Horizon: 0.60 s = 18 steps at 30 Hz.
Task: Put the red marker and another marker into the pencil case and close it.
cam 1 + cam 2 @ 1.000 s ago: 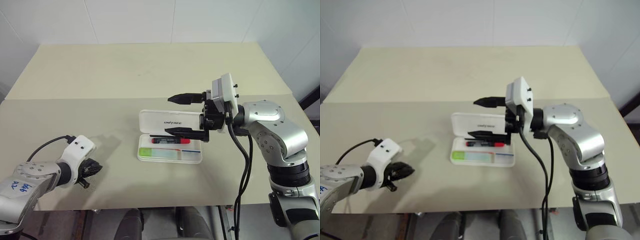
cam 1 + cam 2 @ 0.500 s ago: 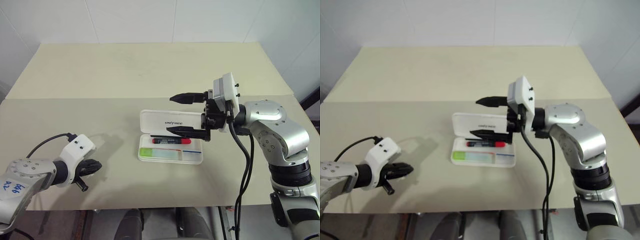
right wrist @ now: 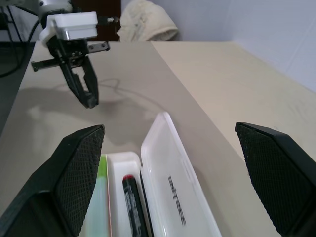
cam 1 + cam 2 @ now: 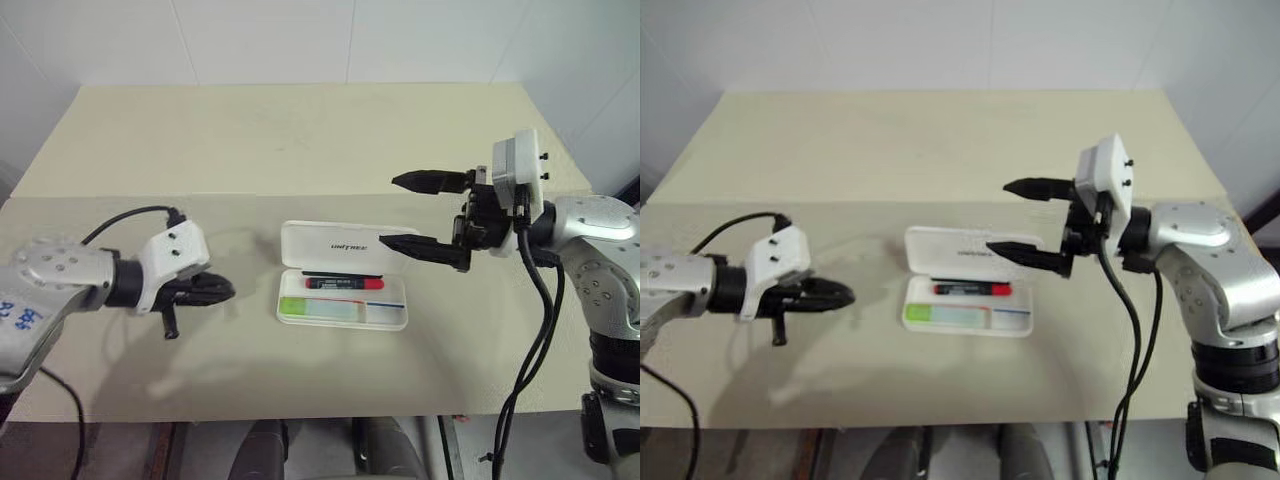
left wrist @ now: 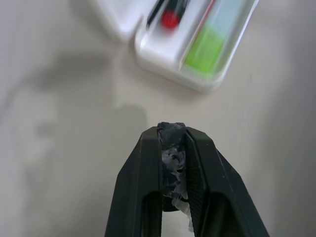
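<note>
Pencil case point(image 4: 343, 286) lies open on the desk point(image 4: 250, 140), red marker point(image 4: 342, 282) and green marker point(image 4: 318, 306) inside; right hand point(image 4: 412, 212), released, has withdrawn rightward; clenched left hand point(image 4: 215, 291) approaches. Closing remains.

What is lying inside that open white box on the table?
Inside the pencil case lie the red marker, toward the open lid, and beside it a light-green highlighter along the front wall. A red-and-blue stripe shows at one end; the floor beneath the markers is covered.
</note>
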### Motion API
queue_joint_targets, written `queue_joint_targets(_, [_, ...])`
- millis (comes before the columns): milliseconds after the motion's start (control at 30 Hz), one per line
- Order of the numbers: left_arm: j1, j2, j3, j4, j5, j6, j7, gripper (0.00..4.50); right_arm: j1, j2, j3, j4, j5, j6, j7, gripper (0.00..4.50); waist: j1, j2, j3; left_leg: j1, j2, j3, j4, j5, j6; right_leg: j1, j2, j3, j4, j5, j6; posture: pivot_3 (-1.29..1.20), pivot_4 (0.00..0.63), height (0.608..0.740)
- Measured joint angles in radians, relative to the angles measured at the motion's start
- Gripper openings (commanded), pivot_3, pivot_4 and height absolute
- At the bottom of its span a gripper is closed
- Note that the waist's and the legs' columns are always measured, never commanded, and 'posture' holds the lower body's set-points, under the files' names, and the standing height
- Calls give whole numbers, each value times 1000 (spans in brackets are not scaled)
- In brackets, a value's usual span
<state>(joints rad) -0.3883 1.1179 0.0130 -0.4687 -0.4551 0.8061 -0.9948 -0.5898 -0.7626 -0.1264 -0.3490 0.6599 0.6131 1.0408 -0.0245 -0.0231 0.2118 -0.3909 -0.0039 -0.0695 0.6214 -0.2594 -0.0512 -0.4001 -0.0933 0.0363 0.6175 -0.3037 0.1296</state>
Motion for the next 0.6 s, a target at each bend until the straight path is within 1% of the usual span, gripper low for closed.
queue_joint_targets(133, [-164, -111, -141, 107, 43, -99, -62, 301, 95, -45, -67, -20, -1, 13, -38, 4500, 3, 0, 0, -1, 0, 0, 3, 0, 0, 0, 1, 0, 1, 0, 1, 0, 150, 740])
queue_joint_targets(233, [-243, -183, -224, 182, 85, -156, -103, 301, 187, -72, -130, -26, -5, 20, -63, 4500, 6, 0, 0, -2, 0, 0, 6, -1, 2, 0, 1, 0, 3, 1, 2, 0, 150, 740])
queue_joint_targets(467, [-370, -333, -350, 322, 170, -242, -168, 301, 394, -118, -266, -64, -6, 26, -87, 4500, 3, -1, 0, -1, -1, 1, 10, 0, 3, 1, 2, 3, 5, 2, 4, 0, 150, 740])
queue_joint_targets(600, [-426, -424, -403, 390, 213, -288, -191, 301, 446, -120, -307, -121, 6, 42, -117, 4500, -1, -1, 1, -1, 0, 1, 10, 0, 3, 1, 2, 4, 6, 2, 5, 0, 150, 740])
